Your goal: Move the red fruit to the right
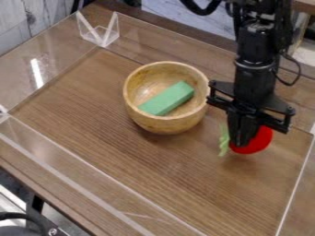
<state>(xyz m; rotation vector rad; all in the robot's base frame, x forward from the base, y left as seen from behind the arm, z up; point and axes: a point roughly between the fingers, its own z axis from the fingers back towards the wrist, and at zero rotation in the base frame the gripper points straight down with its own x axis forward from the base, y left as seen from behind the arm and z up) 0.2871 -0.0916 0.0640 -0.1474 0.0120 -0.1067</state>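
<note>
1. Pincer (251, 131): black, 2 fingers, pointing straight down from a black arm (255, 41) that enters at the picture's top right. The fingers are pressed in on the red fruit, pinching its upper part.
2. Red fruit (257, 143): 1 small, round, bright-red piece gripped at the fingertips. It sits very low over the wood, and whether its underside touches cannot be told. It lies to the picture's right of the bowl, apart from it and near the right-hand side of the tabletop.
3. Leaf (226, 145): 1 small green piece sticking out of the fruit's lower left side, towards the bowl.
4. Wooden bowl (129, 85): 1 pale, round, upright bowl near the middle of the tabletop, left of the pincer and not touching it.
5. Green block (167, 98): 1 rectangular block lying slantwise inside the bowl.
6. Tabletop (135, 175): dark wood grain, bearing the bowl.
7. Clear wall (43, 51): transparent panels edging the tabletop.
8. Clear stand (98, 30): 1 small transparent piece at the far left corner, well apart from everything else.
</note>
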